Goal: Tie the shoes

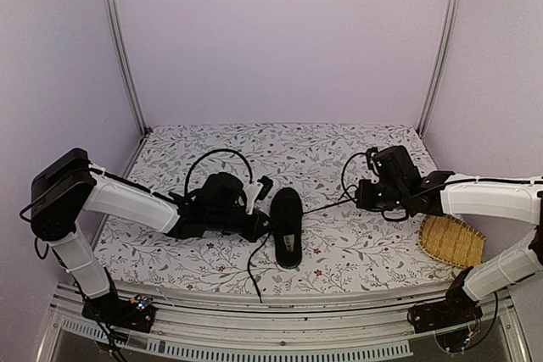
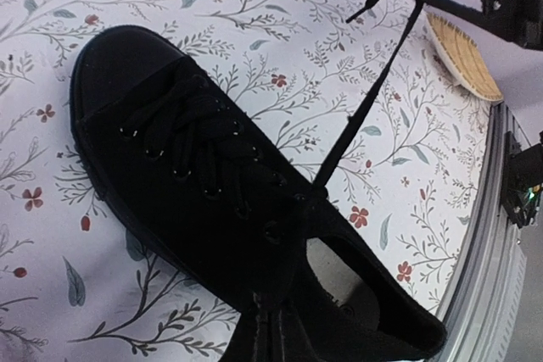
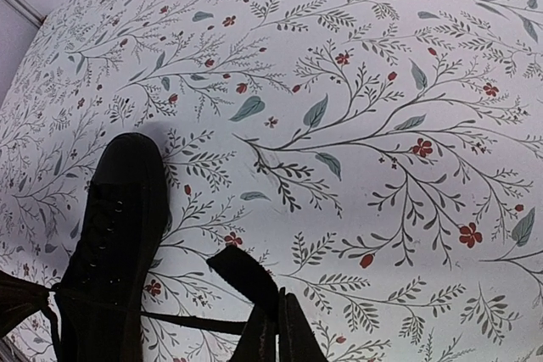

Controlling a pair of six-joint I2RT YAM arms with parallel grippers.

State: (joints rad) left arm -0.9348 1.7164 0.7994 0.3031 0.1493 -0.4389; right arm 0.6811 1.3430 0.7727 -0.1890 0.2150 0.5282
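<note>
The black shoe point(image 1: 287, 226) lies on the flowered table cloth, toe away from the arms, with a pale patch showing inside. My left gripper point(image 1: 259, 225) is at its left side. In the left wrist view its fingers point(image 2: 271, 336) are closed together against the shoe's point(image 2: 195, 167) near side, black on black. A loose lace point(image 1: 254, 273) hangs from there over the front edge. My right gripper point(image 1: 363, 195) is shut on the other lace point(image 1: 331, 203) and holds it taut to the right. The right wrist view shows the gripper point(image 3: 278, 328), that lace point(image 3: 187, 321) and the shoe point(image 3: 114, 235).
A flat woven basket point(image 1: 451, 239) lies at the right front, also seen in the left wrist view point(image 2: 462, 52). The metal front rail point(image 1: 280, 298) runs just below the shoe. Frame posts stand at the back corners.
</note>
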